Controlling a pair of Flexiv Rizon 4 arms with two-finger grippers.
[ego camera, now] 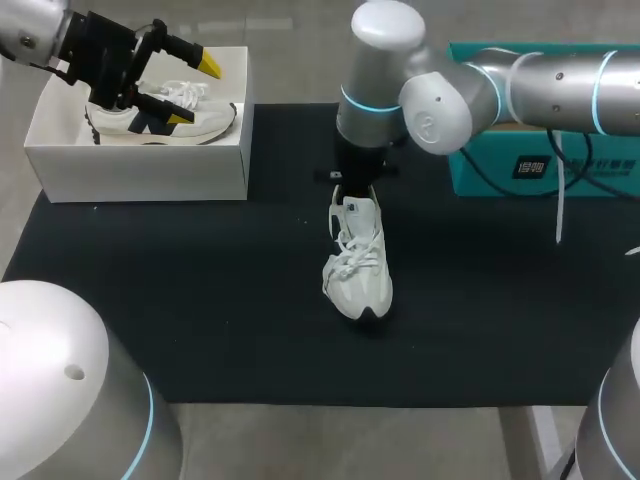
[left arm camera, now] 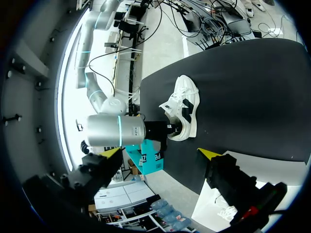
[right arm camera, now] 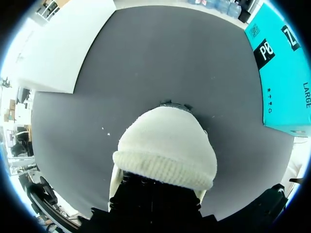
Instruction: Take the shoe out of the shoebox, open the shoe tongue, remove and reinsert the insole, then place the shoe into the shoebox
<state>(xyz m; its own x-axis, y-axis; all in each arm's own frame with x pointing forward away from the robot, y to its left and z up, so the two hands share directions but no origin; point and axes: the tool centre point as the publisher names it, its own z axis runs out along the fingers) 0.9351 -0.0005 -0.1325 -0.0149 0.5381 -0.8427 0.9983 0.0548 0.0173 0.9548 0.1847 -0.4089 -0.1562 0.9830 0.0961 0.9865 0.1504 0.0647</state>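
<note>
Silver right arm [ego camera: 545,85] downturned over shoe [ego camera: 358,268]

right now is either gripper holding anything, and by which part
Left gripper holds nothing. Right gripper is at the heel of the white shoe; grip cannot be told.

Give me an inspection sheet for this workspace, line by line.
Surface: black mat covers the table.
Job's things: white shoebox at the far left, one shoe inside; second shoe on the mat's middle.
Clutter: teal box at the far right.
Grippers: left gripper above the shoebox, jaws open and empty; right arm down at the second shoe's heel end.
Cables: white cable hangs from the right arm.
Surroundings: lab with equipment, tangled cables and water jugs.
</note>
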